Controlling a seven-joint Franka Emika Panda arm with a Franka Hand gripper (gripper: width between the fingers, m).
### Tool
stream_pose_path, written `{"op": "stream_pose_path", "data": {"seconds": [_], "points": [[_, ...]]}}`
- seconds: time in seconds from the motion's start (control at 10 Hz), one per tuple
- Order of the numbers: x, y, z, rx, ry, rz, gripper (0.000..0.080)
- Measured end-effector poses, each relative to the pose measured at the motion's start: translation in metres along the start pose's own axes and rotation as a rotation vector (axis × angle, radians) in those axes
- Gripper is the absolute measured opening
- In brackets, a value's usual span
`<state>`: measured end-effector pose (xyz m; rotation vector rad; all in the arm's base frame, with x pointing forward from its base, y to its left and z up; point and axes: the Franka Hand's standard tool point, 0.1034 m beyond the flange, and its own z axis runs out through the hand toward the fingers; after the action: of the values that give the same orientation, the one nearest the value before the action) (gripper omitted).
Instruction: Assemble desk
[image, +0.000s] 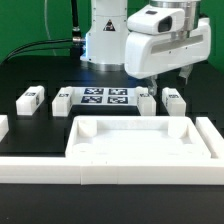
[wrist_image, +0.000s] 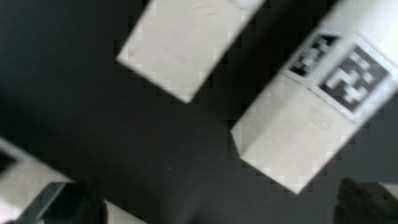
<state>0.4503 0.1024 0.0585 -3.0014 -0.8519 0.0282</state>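
Early stage, by appearance. Tabletop (image: 130, 140) lies flat on black surface (image: 35, 133), no post fitted. Four legs (image: 147, 100) lie loose beyond tabletop's far edge, none attached. Pincer (image: 168, 78) hovers above the pair of legs nearest tabletop's far corner on exterior view's right, jaws apart, gripping nothing. All four leg insertions left, judging from this.

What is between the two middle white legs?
In the exterior view, the marker board lies flat between the second leg and the third leg from that view's left.
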Motion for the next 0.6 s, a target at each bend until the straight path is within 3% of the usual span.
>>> {"op": "stream_pose_path", "data": {"seconds": [0.6], "points": [[0.0012,-0.0076,0.0002,0.037,0.002,0.467,0.0649]]}}
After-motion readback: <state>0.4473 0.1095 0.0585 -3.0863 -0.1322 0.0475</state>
